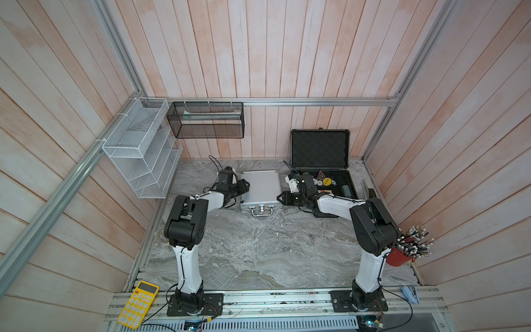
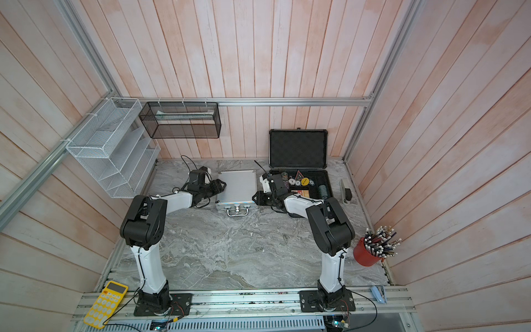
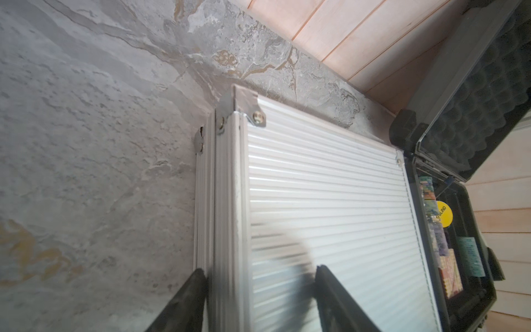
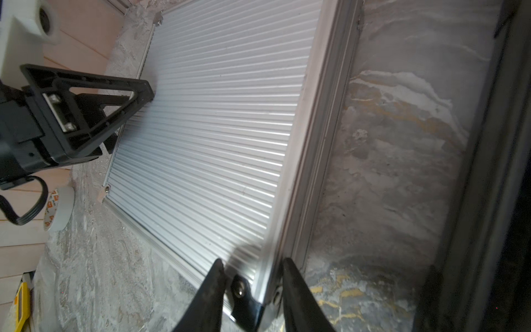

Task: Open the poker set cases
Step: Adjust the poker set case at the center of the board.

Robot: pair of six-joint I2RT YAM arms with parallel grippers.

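The silver case [image 1: 260, 188] is lying shut on the marbled desk [image 1: 258, 253], handle [image 1: 261, 212] pointing toward the near edge (outline nearly square). The dark grey case [image 1: 336, 179] is sitting open back right, lid [image 1: 319, 149] against the plank wall [image 1: 273, 57]. The left end effector [image 3: 258, 270] is straddling the silver case's left edge, fingers [image 3: 330, 293] apart. The right end effector [image 4: 253, 264] is bracketing its near corner; whether it is clamping, I cannot tell.

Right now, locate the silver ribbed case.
In both top views the silver case lies closed at the rear centre of the table, between the left gripper and right gripper, the open dark grey case just to its right.
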